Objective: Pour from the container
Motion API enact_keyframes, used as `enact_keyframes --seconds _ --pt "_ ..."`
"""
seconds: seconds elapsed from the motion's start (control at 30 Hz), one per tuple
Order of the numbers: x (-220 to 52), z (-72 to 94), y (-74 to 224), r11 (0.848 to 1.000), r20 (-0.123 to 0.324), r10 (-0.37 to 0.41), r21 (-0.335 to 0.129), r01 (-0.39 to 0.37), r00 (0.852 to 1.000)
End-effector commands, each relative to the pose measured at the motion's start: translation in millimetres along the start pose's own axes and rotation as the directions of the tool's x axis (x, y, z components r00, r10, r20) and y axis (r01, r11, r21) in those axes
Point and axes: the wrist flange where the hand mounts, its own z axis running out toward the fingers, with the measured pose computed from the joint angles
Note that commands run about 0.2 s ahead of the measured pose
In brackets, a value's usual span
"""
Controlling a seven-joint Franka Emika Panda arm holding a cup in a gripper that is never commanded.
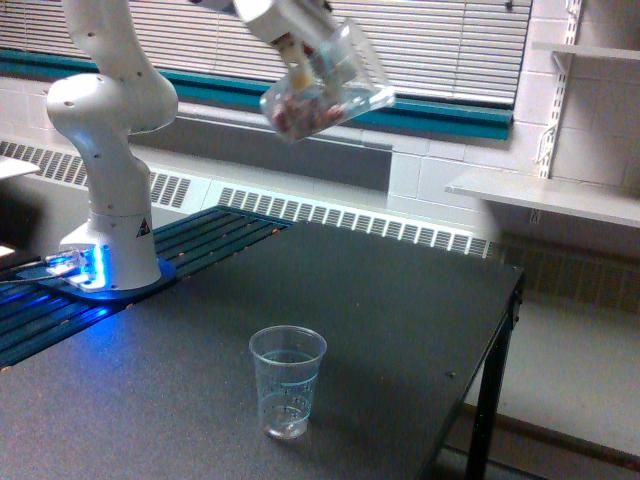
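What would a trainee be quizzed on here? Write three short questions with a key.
1. True or false: the container is tilted.
2. What does the gripper hold? A) a spoon B) the container C) nothing
3. Fill in: the small cup stands upright on the ____.

Key: 1 true; 2 B; 3 table.

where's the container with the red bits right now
In the exterior view, the container hangs tilted in the end effector, top centre, high above the empty cup.
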Motion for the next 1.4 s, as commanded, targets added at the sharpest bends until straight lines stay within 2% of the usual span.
enact_keyframes --seconds 0.03,0.33,0.8,1.4 --pt "-16 5.0 20 0.996 0.012 -0.086 -0.009 0.086 0.996" --pt "-48 16.9 49 0.990 0.064 -0.138 -0.026 0.140 0.988" --pt "-78 27.6 91 0.971 0.109 -0.205 -0.105 0.216 0.973" --pt "-105 47.9 102 0.946 0.185 -0.255 -0.157 0.284 0.949"
